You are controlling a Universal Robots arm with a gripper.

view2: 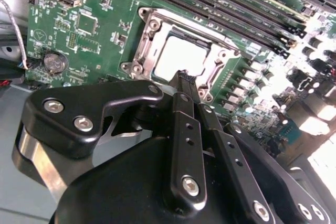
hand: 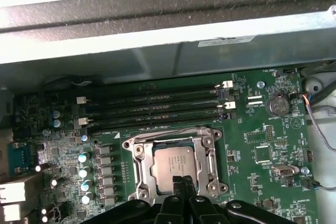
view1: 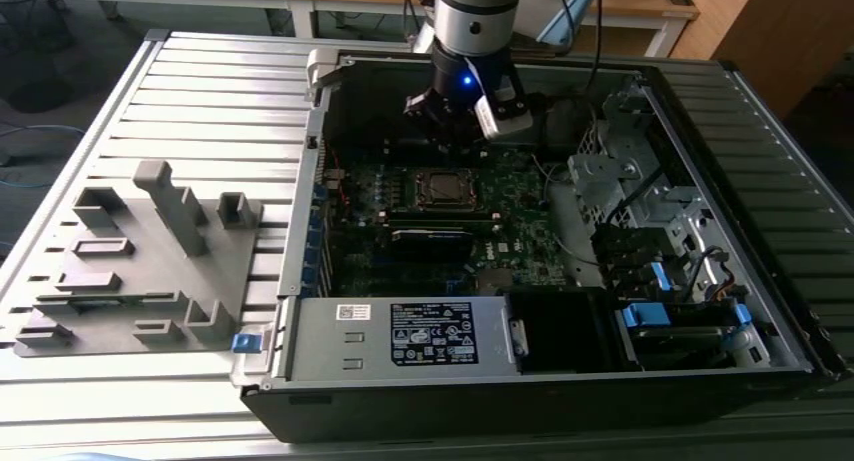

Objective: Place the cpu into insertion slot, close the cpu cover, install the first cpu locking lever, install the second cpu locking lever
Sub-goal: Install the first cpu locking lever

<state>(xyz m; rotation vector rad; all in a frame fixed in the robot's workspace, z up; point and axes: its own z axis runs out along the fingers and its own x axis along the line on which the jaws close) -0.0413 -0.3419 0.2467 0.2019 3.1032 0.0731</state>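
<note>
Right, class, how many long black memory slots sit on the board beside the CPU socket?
4 memory slots, parallel, between the socket and the case wall: one, next, next, last nearest the socket. More could be hidden.

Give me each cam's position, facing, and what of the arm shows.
Exterior view: off the arm, high, looking down into the open computer case; arm and gripper hang above the cpu.
First wrist view: on the arm, facing the motherboard; gripper tips at the frame edge.
Second wrist view: on the arm, behind the gripper; its body looms large.
Both wrist views share the cpu cover.
</note>
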